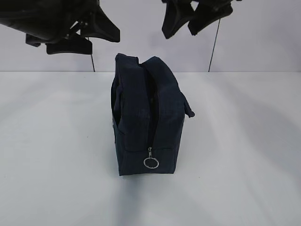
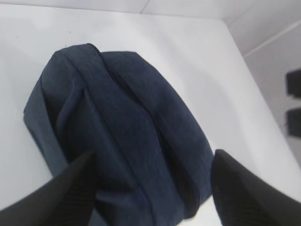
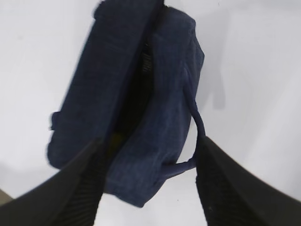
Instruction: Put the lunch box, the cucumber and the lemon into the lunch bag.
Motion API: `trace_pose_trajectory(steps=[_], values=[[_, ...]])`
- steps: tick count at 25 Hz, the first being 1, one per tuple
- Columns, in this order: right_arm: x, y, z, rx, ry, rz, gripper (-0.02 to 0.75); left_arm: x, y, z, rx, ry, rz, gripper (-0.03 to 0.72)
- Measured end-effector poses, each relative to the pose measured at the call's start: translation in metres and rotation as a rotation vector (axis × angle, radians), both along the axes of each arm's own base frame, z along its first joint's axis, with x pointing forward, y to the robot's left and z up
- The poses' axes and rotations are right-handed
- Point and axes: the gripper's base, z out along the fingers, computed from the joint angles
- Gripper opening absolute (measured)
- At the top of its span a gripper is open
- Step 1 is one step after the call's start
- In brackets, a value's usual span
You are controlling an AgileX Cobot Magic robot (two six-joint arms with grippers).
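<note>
Exterior view: lunch bag (image 1: 146,117) stands at centre of the white counter (image 1: 56,179), narrow end facing cam, zipper running over the top, silver ring pull (image 1: 151,163) hanging low at 6 o'clock. Strap handle (image 1: 188,107) pokes out at 3 o'clock.

Both tools hang above, well apart from the bag: left tool (image 1: 81,36) at 11 o'clock, right tool (image 1: 197,19) at 1 o'clock. Each is spread wide w/ nothing between the fingers; wrist views confirm, bag visible in the gap of the left tool (image 2: 150,188) and right tool (image 3: 150,179).

Right wrist view shows a dark slit along the bag's top, so zipper looks at least partly undone; a hint of yellow-green inside, too blurred to name. Lunch box, cucumber, lemon not seen outside the bag in any view, prob. already inside.

Handling, as a guess: soft fabric, sags and folds under a pinch, walls won't hold shape. Light-ish unless loaded. Best holds: strap handle, or ring pull for the zipper; the ring is small and slippery metal, needs a precise pinch.
</note>
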Motion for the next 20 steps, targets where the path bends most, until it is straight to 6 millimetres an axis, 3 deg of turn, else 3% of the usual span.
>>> trace_pose_trajectory(steps=[3,6,14,20], values=[[-0.021,-0.006,0.021,0.04,-0.036,0.033,0.478,-0.015,0.006,0.013,0.061,-0.025,-0.062,0.525],[-0.041,-0.015,0.027,0.062,-0.031,0.053,0.478,-0.031,0.012,0.022,0.115,-0.028,-0.12,0.512],[-0.111,-0.034,0.018,0.117,0.015,0.199,0.477,-0.06,0.025,0.038,0.201,-0.024,-0.21,0.48],[-0.162,-0.048,0.002,0.194,-0.055,0.311,0.477,-0.083,0.035,0.048,0.21,-0.039,-0.233,0.478]])
